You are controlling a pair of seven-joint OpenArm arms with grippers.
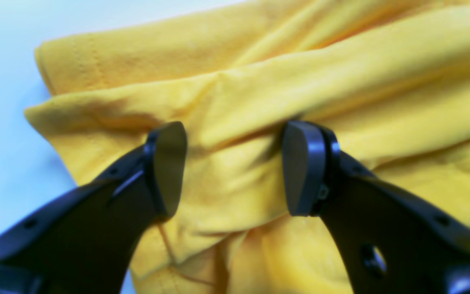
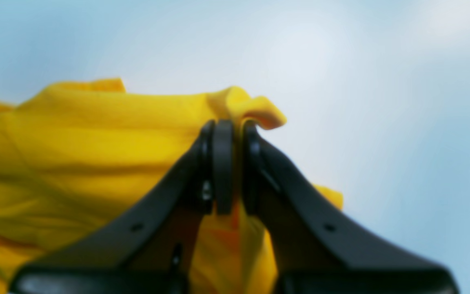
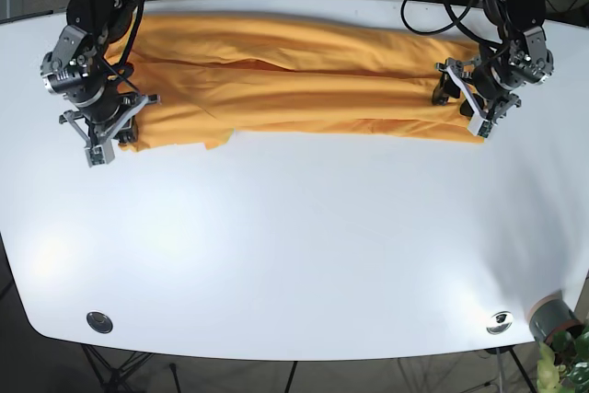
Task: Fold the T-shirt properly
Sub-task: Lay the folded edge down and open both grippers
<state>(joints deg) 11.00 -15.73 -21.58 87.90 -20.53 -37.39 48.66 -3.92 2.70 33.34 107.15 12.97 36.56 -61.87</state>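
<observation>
Yellow shirt [image 3: 294, 80]: lies as long band across table [image 3: 294, 255], 12 o'clock side, already folded lengthwise. Right gripper [image 2: 233, 163]: clenched on shirt's edge at 9 o'clock end, cloth pinched between pads. Left gripper [image 1: 235, 167]: jaws spread, straddling ridge of cloth at 3 o'clock end, nothing gripped. Advice for step: left should close on all layers at edge before lift; both ends rise level, cloth taut, else layers slip.
</observation>
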